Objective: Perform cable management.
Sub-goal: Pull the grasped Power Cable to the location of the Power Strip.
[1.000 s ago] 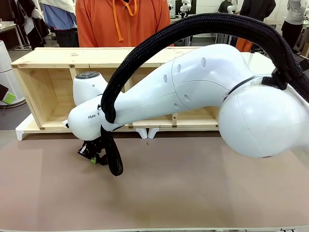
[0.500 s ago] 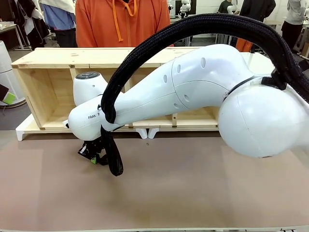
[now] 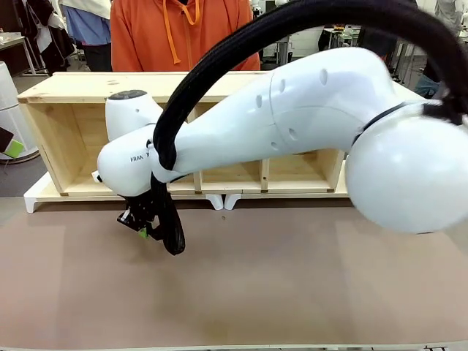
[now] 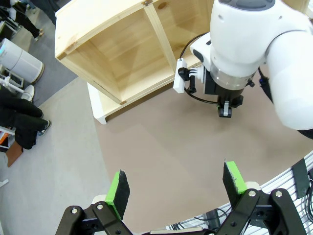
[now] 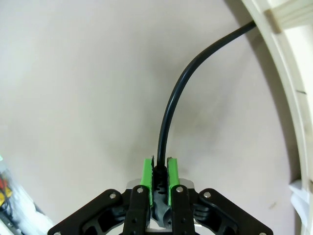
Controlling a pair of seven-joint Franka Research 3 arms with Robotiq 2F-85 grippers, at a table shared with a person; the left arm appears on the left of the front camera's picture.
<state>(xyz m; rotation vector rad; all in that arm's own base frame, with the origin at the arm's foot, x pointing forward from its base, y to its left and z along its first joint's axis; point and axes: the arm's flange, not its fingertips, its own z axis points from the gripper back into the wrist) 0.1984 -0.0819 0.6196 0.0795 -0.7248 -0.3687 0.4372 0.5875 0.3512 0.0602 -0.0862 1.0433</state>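
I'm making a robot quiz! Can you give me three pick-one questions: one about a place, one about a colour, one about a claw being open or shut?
1. Where is the right claw? A) low over the table, before the wooden shelf B) inside the shelf C) atop the shelf
2. What colour is the cable? A) red B) black C) white
3. How is the left claw? A) shut on the cable B) gripping a cup C) open, empty
Answers: 1 A, it hangs low over the table; 2 B, the cable it pinches is black; 3 C, its green pads stand wide apart.
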